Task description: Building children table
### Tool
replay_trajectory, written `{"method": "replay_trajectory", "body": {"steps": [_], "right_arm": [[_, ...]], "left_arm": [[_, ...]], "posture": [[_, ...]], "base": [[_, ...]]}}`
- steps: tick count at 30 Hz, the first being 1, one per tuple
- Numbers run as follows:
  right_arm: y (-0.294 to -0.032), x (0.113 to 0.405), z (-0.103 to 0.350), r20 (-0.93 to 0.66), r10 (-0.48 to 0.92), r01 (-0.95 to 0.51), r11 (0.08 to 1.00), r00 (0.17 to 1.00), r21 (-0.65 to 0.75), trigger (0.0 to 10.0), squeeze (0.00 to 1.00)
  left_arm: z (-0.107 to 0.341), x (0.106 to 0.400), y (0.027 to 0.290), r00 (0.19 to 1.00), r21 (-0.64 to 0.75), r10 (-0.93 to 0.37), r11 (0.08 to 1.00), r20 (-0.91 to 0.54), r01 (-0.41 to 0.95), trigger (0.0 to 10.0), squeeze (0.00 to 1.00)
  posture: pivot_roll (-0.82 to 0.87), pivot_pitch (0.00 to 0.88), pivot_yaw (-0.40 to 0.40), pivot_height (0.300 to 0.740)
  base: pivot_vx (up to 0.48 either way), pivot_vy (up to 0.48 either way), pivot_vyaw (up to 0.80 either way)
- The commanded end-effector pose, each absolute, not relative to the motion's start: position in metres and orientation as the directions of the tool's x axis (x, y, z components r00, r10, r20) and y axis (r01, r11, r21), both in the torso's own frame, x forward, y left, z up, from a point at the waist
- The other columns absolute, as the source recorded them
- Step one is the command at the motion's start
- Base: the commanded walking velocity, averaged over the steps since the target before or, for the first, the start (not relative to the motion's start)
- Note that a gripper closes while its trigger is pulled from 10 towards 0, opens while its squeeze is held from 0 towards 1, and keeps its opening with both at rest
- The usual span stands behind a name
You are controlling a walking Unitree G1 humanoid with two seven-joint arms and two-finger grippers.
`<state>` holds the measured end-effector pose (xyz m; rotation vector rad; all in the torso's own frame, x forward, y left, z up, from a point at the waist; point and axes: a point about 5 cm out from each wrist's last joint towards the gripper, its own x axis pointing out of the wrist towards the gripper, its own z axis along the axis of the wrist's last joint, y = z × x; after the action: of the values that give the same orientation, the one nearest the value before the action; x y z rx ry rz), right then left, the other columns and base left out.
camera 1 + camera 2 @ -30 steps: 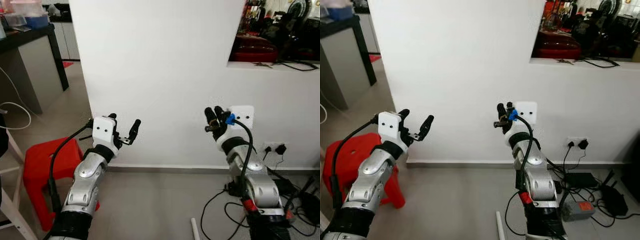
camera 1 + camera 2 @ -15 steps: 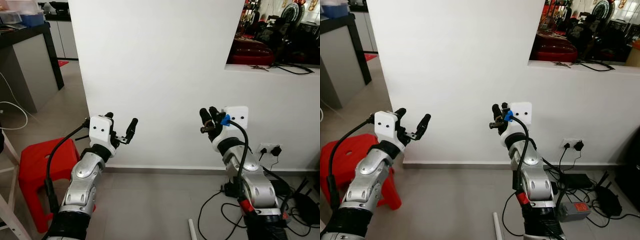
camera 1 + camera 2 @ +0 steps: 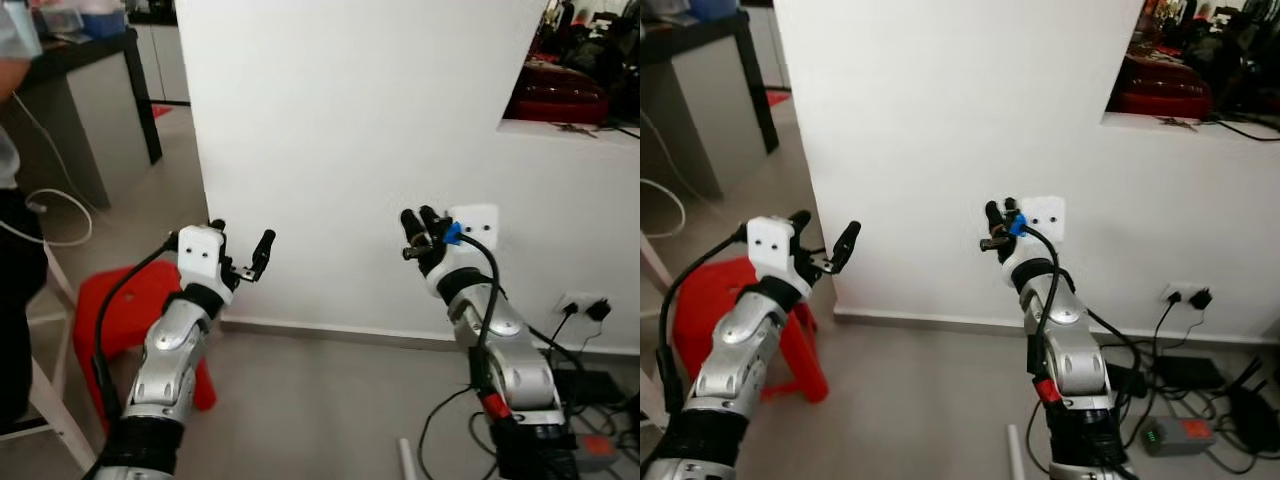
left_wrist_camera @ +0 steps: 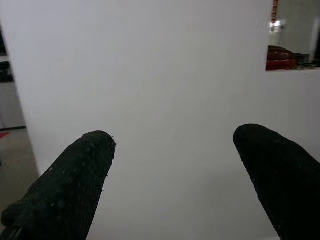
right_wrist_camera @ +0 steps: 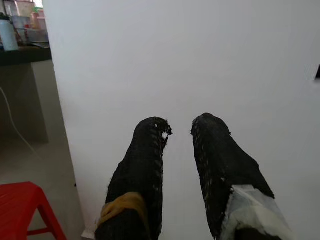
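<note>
The wall (image 3: 340, 120) is matt white, smooth painted plaster. The stool (image 3: 120, 310) looks like glossy red plastic. Both arms wear brushed silver metal shells with white plastic wrist housings. The left gripper (image 3: 240, 250) and right gripper (image 3: 420, 225) have 2 matt black fingers (image 5: 140, 165) each, rough and grainy, frayed at the tips. The floor (image 3: 300, 400) is smooth grey tile.
</note>
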<state>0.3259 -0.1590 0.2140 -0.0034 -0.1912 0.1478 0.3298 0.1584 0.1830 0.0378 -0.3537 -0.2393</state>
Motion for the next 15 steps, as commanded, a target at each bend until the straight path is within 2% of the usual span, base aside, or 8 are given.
{"method": "replay_trajectory", "body": {"steps": [1, 5, 9, 13, 15], "right_arm": [[-0.1595, 0.3263, 0.2114, 0.175, 0.147, -0.143, 0.989, 0.974, -0.035, 10.0, 0.00], [-0.1599, 0.3262, 0.2117, 0.182, 0.139, -0.139, 0.990, 0.973, -0.011, 10.0, 0.00], [-0.1609, 0.3267, 0.2116, 0.179, 0.136, -0.137, 0.991, 0.974, -0.010, 10.0, 0.00], [-0.1602, 0.3267, 0.2111, 0.177, 0.141, -0.140, 0.990, 0.974, -0.022, 10.0, 0.00], [-0.1606, 0.3266, 0.2111, 0.177, 0.138, -0.137, 0.990, 0.975, -0.016, 10.0, 0.00]], "left_arm": [[0.1839, 0.3304, 0.1575, 0.907, 0.074, -0.245, 0.969, 0.342, 0.234, 10.0, 0.00], [0.1841, 0.3304, 0.1572, 0.907, 0.074, -0.246, 0.969, 0.342, 0.235, 10.0, 0.00], [0.1843, 0.3305, 0.1570, 0.906, 0.075, -0.247, 0.969, 0.344, 0.236, 10.0, 0.00], [0.1847, 0.3306, 0.1565, 0.905, 0.076, -0.248, 0.969, 0.346, 0.237, 10.0, 0.00], [0.1847, 0.3306, 0.1563, 0.904, 0.076, -0.249, 0.968, 0.347, 0.238, 10.0, 0.00]], "posture": [[0.09, 0.000, -0.084, 0.740], [0.09, 0.000, -0.084, 0.740], [0.09, 0.000, -0.084, 0.740], [0.09, 0.000, -0.086, 0.740], [0.09, 0.000, -0.086, 0.740]], "base": [[0.000, 0.000, 0.80], [0.000, 0.000, 0.62], [0.251, 0.000, 0.00], [0.308, 0.000, 0.73], [0.315, 0.000, 0.00]]}}
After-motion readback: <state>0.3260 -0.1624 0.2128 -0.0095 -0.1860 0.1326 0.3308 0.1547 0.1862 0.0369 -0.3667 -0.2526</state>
